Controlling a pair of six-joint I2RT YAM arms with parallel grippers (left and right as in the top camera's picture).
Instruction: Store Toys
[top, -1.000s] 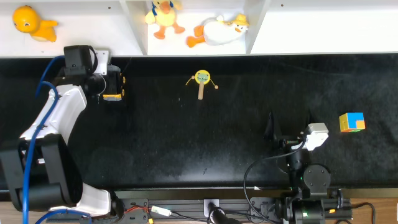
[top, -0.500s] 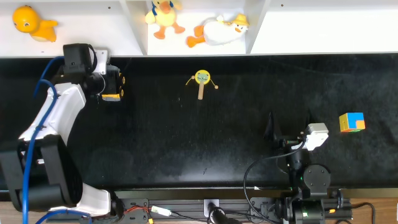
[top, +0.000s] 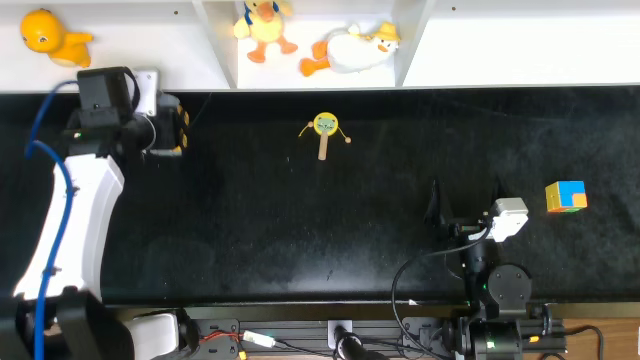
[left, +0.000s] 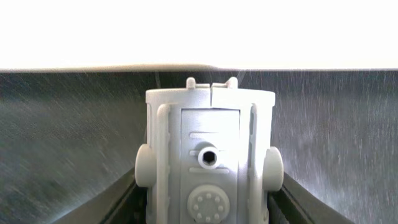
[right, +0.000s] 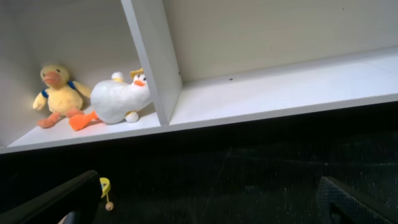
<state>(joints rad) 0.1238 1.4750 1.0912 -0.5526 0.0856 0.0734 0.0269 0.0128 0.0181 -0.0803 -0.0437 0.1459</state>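
1. Closest to us is the right gripper (top: 465, 198). It sits over the black table (top: 250, 230), just ahead of the right arm's base. Its two fingers are spread wide apart and hold nothing.
2. A bit to the right of it we see a small cube (top: 566, 197) with blue, yellow and orange sides. It lies on the table, apart from the right gripper.
3. Farther up, near the middle of the table, lies a little rattle (top: 325, 128). It has a round yellow head and a short stick, and the stick points back toward us. It lies alone and touches nothing else.
4. Far over on the left, the left arm reaches up the table. The left gripper (top: 168, 125) is close to the front edge of the white shelf (top: 222, 40). Its fingers pinch a grey toy (left: 210, 155), one finger on each side. The grey toy is blocky and pokes out past the fingers toward the shelf. It is over the table, not inside the shelf.
5. Farthest away is the shelf, split into boxes. In the left box sits a round duck (top: 50, 35), orange and yellow. In the middle box we see a fluffy yellow duck (top: 262, 25) sitting up. Just beside it a white bird (top: 355, 50) with orange feet lies on its side.
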